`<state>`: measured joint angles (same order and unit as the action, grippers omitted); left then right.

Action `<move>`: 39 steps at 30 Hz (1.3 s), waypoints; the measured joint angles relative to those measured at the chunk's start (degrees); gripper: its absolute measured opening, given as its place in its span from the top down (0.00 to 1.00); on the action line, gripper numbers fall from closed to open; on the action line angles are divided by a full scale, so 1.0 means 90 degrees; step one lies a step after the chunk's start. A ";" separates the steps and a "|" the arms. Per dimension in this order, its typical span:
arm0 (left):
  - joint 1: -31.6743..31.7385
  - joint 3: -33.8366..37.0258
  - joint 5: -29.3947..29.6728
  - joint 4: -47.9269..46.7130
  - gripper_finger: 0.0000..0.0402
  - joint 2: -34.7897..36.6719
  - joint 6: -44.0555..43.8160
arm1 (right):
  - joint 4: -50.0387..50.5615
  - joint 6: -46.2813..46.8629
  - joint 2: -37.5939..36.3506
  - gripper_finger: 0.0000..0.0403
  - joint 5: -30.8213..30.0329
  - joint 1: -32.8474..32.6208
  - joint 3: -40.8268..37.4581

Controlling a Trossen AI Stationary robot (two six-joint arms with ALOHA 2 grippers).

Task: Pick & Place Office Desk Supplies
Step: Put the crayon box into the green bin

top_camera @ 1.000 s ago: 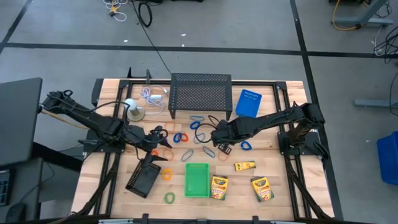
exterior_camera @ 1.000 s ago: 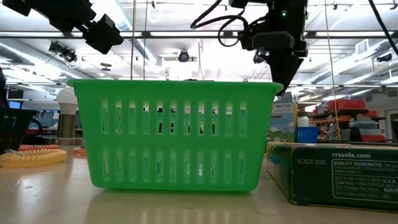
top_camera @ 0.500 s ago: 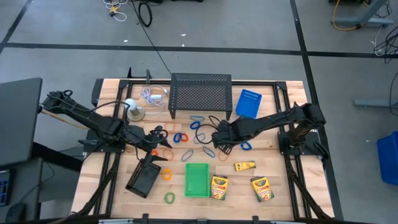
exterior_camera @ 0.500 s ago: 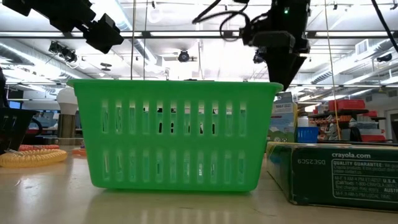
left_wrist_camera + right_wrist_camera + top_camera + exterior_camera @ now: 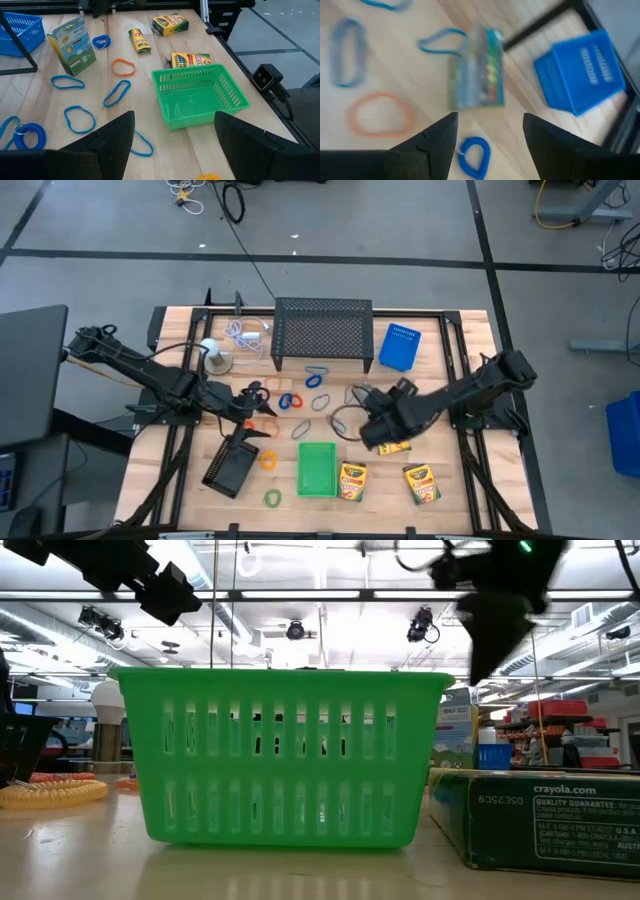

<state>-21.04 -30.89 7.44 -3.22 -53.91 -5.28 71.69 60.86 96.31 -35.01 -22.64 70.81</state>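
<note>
The right gripper (image 5: 372, 432) hangs with its fingers spread and nothing between them, just beside the green basket (image 5: 317, 469), near a blue loop. Two crayon boxes (image 5: 352, 481) lie next to the basket, with coloured loops (image 5: 291, 401) scattered beyond it. On the basket's other side, the left gripper (image 5: 258, 411) waits, also spread.

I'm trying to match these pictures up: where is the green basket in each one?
High view: green basket, lower middle.
Low view: it fills the centre.
Left wrist view: right of centre.
Right wrist view: not in it.
Shared landmark: crayon box beside the basket.
</note>
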 joint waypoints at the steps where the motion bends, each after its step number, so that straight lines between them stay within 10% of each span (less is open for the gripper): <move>1: 0.0000 0.0000 0.0002 0.0003 0.30 0.0000 -0.0002 | -0.0043 0.0302 -0.0049 0.42 -0.0147 -0.0122 -0.0240; 17: 0.0000 0.0000 0.0091 0.0282 0.30 0.0000 -0.0023 | -0.4137 0.2580 -0.1599 0.42 -0.2617 -0.1871 -0.3959; 26: 0.0000 0.0000 0.0133 0.0540 0.30 0.0000 0.0048 | -0.7242 0.1044 -0.1534 0.42 -0.4277 -0.1773 -0.5378; 39: 0.0000 0.0000 0.0218 0.0634 0.30 0.0000 0.0139 | -0.9890 -0.0417 -0.0859 0.42 -0.4378 -0.1868 -0.6075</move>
<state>-21.04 -30.89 9.41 2.48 -53.91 -4.03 -17.32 57.10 88.58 -74.41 -39.46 16.14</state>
